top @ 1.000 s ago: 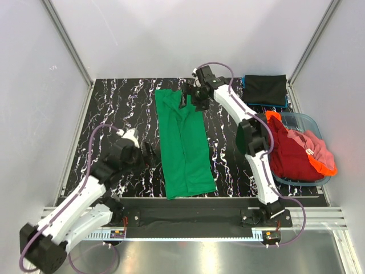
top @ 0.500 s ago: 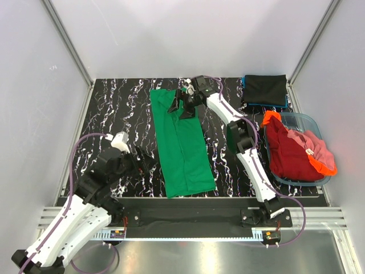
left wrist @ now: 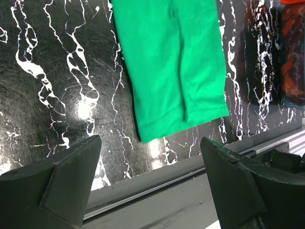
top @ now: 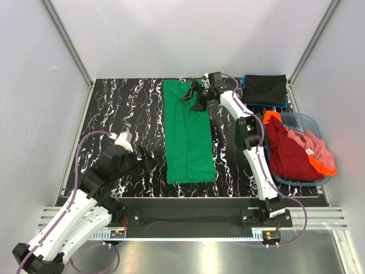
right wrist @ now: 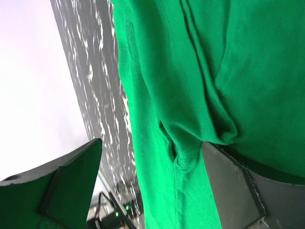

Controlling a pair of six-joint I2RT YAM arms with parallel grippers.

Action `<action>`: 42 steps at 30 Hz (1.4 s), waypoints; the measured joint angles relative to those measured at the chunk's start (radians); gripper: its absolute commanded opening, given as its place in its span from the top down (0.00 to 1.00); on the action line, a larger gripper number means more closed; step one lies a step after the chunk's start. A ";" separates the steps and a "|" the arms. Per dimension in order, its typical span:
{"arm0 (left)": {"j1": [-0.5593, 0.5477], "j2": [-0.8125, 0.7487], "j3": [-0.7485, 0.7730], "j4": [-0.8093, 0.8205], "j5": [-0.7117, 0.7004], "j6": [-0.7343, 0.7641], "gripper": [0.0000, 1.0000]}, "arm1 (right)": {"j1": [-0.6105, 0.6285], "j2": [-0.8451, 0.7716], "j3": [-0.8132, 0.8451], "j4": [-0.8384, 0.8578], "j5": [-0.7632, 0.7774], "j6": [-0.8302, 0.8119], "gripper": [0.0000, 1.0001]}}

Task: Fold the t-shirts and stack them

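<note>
Green shirt (top: 188, 137) lies half-folded, a long strip.
Right tool (top: 194, 98) spread over its 12 o'clock end, left tool (top: 145, 160) spread near 8 o'clock; next, likely a crosswise fold.

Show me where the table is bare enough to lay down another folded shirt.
Widest bare patch: the table left of the green shirt, from the far edge down to the left gripper. Only a narrow strip lies between that shirt and the right arm. The right side is crowded: black shirt far, tub of shirts near.
</note>
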 measured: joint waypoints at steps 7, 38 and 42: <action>0.000 0.023 0.000 0.000 -0.001 0.000 0.10 | -0.012 0.000 0.003 0.026 0.015 0.018 0.04; -0.187 0.195 -0.199 0.198 -0.062 -0.184 0.14 | 0.145 -1.464 -1.740 -0.063 0.674 0.067 0.07; -0.219 0.266 -0.239 0.274 -0.065 -0.224 0.16 | 0.215 -1.461 -1.870 -0.024 0.614 0.138 0.12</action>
